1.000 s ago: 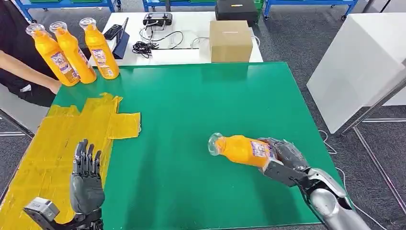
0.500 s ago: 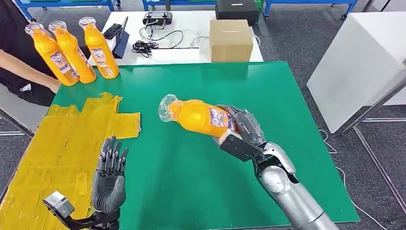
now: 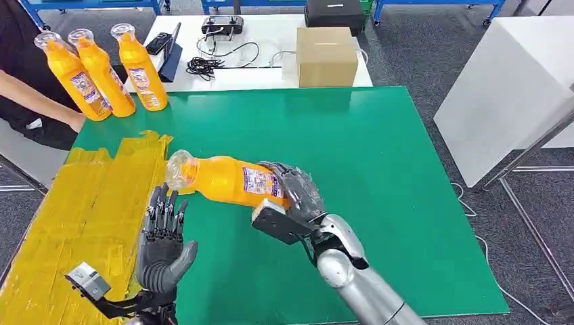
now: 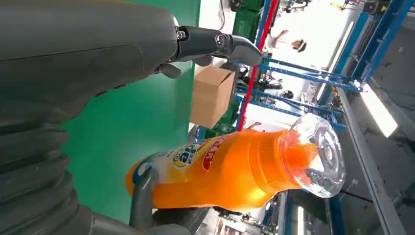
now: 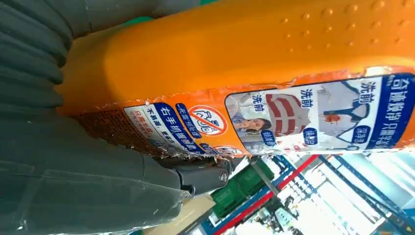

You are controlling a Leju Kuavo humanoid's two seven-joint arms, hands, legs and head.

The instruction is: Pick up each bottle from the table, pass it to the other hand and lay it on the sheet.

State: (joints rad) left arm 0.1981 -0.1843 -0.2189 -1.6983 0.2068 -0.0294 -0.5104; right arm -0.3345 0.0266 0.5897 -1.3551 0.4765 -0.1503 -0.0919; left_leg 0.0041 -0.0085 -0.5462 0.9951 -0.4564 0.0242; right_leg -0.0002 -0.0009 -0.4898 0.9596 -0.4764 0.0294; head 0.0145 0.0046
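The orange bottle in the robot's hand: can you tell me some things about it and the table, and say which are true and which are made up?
1. The right hand holds the orange bottle on its side. True.
2. The left hand is gripping that bottle too. False: its fingers are spread just below the bottle's cap end and hold nothing.
3. Three more orange bottles stand at the far left corner of the green table. True.
4. A bottle already lies on the yellow sheet. False: no bottle lies on the sheet.
5. The cardboard box sits on the green table. False: it sits on the white table behind.
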